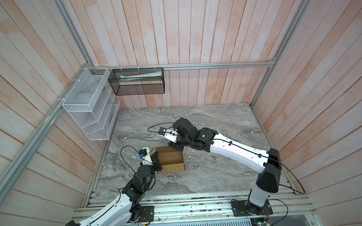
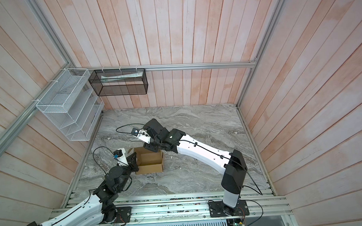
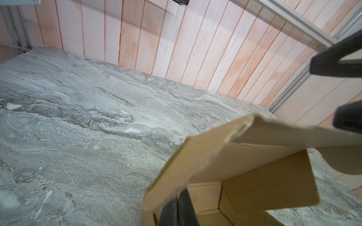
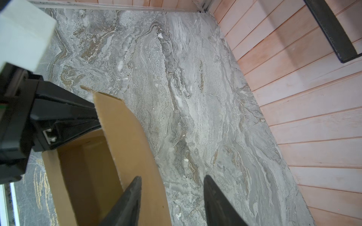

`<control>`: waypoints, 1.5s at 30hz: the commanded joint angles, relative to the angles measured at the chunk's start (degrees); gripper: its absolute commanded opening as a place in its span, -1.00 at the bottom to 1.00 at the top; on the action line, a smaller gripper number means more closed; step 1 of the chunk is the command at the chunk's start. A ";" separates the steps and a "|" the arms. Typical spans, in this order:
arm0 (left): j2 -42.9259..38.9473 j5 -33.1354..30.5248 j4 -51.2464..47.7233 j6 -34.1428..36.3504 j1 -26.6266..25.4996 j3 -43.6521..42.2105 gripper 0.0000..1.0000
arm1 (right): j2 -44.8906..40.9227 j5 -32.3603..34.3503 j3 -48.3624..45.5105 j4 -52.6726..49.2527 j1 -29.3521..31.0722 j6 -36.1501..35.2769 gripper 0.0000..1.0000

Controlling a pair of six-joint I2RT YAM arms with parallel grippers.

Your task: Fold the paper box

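The paper box [image 1: 171, 161] [image 2: 150, 162] is plain brown cardboard and stands open-topped on the marble table, with inner flaps showing. My left gripper [image 1: 157, 158] [image 2: 134, 159] is at its left wall. In the left wrist view its fingers [image 3: 177, 203] are pressed together on a raised flap of the paper box [image 3: 254, 176]. My right gripper [image 1: 175, 147] [image 2: 151, 147] hovers at the box's far right corner. In the right wrist view the right gripper [image 4: 172, 177] is open. One of its fingers [image 4: 133, 193] is over the far wall of the paper box [image 4: 125, 137], the other over bare table.
The marble table [image 1: 213, 124] is walled by pink planks on three sides. A white wire rack [image 1: 88, 108] and a black mesh basket [image 1: 137, 82] hang at the back left. An aluminium rail [image 1: 189, 208] with both arm bases runs along the front.
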 commanded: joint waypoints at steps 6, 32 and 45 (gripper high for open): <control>-0.08 -0.23 -4.15 0.83 -0.41 -0.99 -1.00 | 0.53 -2.30 2.18 -3.67 -0.04 -1.06 0.01; -2.07 -0.77 -6.07 0.76 -0.94 -0.82 -1.00 | 5.74 -2.87 5.81 -6.05 2.61 -2.34 0.07; -2.33 -1.21 -6.26 0.73 -1.11 -0.82 -1.00 | 9.42 -5.38 7.51 -7.38 2.27 -3.19 -0.26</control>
